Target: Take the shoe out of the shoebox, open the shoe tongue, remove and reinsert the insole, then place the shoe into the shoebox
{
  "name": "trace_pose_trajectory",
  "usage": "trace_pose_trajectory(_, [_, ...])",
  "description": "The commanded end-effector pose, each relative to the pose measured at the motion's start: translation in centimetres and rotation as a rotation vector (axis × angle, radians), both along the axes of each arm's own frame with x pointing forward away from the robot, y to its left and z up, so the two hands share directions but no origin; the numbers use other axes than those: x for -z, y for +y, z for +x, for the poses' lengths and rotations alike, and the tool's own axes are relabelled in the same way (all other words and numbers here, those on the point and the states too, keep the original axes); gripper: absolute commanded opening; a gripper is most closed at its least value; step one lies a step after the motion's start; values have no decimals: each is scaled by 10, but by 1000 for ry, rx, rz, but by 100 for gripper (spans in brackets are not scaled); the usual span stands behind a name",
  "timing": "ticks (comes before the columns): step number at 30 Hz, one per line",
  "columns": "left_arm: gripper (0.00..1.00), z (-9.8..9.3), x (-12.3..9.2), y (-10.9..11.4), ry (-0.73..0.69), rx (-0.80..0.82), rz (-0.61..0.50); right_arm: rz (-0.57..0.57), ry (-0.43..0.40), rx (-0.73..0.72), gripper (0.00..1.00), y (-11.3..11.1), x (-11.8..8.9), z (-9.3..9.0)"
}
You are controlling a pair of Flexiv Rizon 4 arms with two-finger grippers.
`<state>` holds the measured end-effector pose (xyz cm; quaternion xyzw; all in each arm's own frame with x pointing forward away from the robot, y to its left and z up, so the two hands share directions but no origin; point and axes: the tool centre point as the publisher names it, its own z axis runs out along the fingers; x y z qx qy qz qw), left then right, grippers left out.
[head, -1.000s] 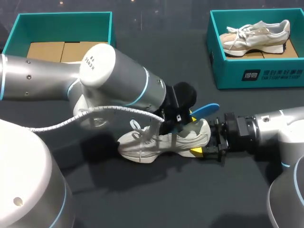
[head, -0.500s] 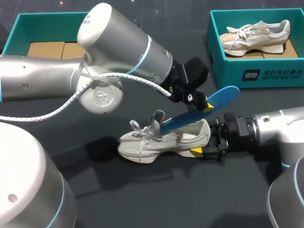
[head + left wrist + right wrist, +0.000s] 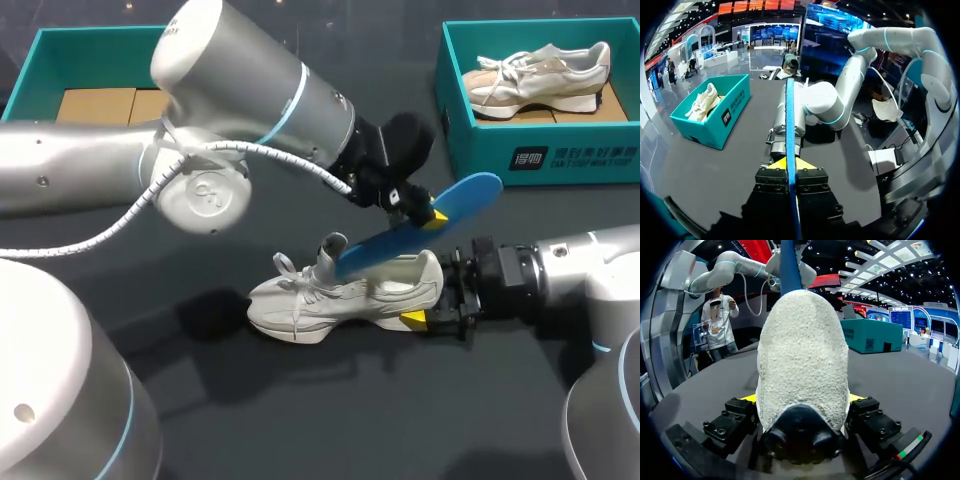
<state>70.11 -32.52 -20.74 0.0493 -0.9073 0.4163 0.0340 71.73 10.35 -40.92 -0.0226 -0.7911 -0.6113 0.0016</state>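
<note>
Right now, holding the blue insole (image 3: 425, 222) at a slant above the shoe (image 3: 330, 298), pinched thin between the fingers of the left gripper (image 3: 418, 212) near its upper end. Edge-on and dead centre in the left wrist view, with that gripper (image 3: 790, 167) closed tight on both faces. Lower end down at the mouth of the shoe, just behind the raised tongue (image 3: 330, 248); cannot tell whether free or caught inside.

Shoe upright on its sole on the table (image 3: 300, 410), well apart from the empty shoebox (image 3: 130, 38) at the far left. Heel clamped from both sides by the right gripper (image 3: 432, 320), set about as wide as the heel. Confirmed from the right wrist, with yellow tips pressed to either side of the heel (image 3: 802, 355).

Likely trouble from here:
- Dragging the whole shoe upward or twisting it in the clamp, if the low end snags under the tongue or laces.
- Bending or flicking the insole on release, given a grip so far from the trapped end.
- Slipping sideways out of the thin pinch, since soft foam gives little to bite on.
- Going back in crooked or folding at the toe, unless lined up with the shoe's length and fed in toe first.
- Tipping the shoe, should the heel clamp loosen while pushing down.
</note>
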Motion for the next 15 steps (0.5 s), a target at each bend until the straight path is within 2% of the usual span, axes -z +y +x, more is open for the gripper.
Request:
trace_pose_trajectory(1, [0,-20,-32,31,-26,-25,-174,-4,0,2,0,1,0,-2])
trace_pose_trajectory(6, [0,-37,-78,64,22,-51,-339,-4,0,2,0,1,0,-2])
trace_pose_trajectory(15, [0,-37,-78,64,22,-51,-339,-4,0,2,0,1,0,-2])
